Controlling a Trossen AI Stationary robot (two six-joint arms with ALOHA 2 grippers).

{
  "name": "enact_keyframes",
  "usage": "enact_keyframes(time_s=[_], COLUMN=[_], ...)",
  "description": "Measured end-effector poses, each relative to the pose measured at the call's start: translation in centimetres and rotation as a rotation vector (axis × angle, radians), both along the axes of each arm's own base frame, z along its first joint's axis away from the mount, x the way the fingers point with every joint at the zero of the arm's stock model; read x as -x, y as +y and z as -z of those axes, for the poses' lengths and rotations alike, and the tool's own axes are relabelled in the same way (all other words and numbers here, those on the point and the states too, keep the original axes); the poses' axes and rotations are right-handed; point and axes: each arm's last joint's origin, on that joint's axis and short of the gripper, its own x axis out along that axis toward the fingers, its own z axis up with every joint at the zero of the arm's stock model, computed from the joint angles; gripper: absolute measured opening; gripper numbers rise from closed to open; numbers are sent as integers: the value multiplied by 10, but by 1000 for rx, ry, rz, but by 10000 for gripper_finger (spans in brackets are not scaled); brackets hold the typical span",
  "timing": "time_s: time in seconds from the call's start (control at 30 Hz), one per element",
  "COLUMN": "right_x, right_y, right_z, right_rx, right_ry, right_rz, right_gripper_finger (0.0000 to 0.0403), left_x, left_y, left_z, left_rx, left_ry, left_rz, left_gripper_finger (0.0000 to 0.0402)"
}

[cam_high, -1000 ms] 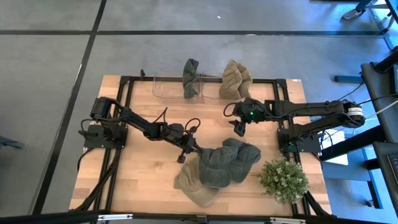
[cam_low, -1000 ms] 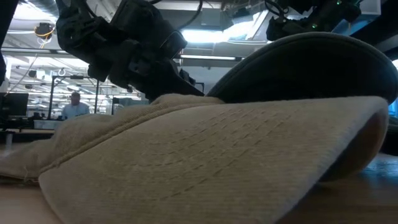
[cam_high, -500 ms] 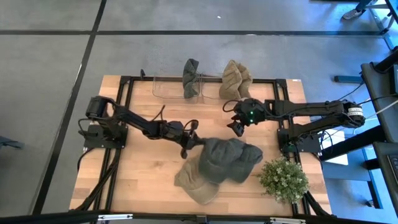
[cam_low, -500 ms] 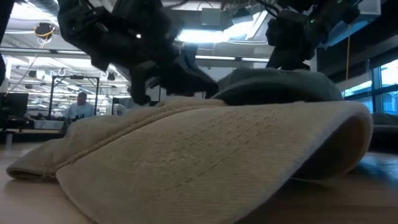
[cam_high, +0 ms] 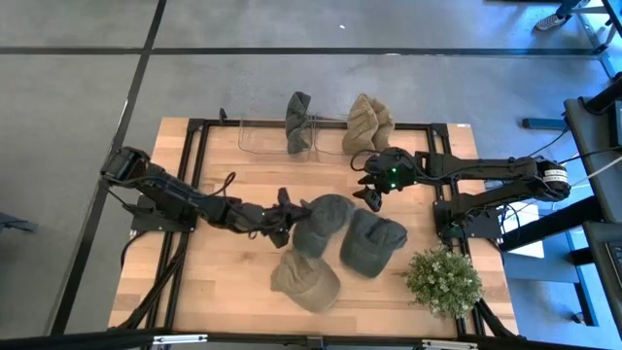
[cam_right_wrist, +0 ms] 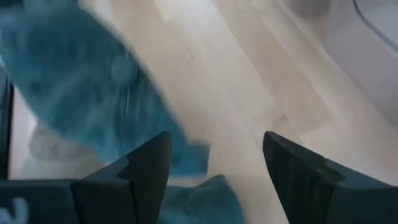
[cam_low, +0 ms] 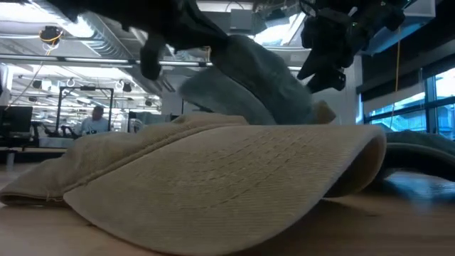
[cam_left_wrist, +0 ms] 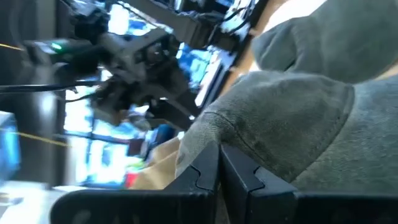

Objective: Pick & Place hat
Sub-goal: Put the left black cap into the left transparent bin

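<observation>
The grey hat (cam_high: pixel 321 220) has been peeled off the pile and lifted over mid-table, pinched in the closed left gripper (cam_high: pixel 289 216) — pick apparently done, placing pending — while the right gripper (cam_high: pixel 373 197) waits open nearby.

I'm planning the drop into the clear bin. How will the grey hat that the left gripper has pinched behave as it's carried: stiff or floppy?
Probably floppy: the grey hat sags and folds below the left gripper, which is shut on its edge. It looks light, lifting clear of the tan hat without dragging it. Expect it to swing and land crumpled.
</observation>
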Motion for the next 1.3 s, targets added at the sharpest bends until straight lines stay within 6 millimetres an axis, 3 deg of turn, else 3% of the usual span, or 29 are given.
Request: enact_keyframes(time_s=[0.37,0.5,0.87,1.07,1.3], right_x=[-7,-8,-15,-21,-21], right_y=[3,3,5,7,8], right_z=[-8,-11,-5,6,6], right_rx=[287,251,144,29,-11], right_ry=[-113,-176,-203,-189,-199], right_rz=[-324,-431,-513,-575,-596], right_gripper_finger=[252,252,252,252,252], left_x=[15,18,19,20,20], left_y=[-32,-38,-45,-45,-44], left_z=[-7,-9,-15,-15,-15], left_rx=[-162,-163,-200,-244,-236], left_ry=[4,-7,-58,-46,-41], left_rz=[-17,8,82,37,9], left_gripper_finger=[3,3,3,3,3])
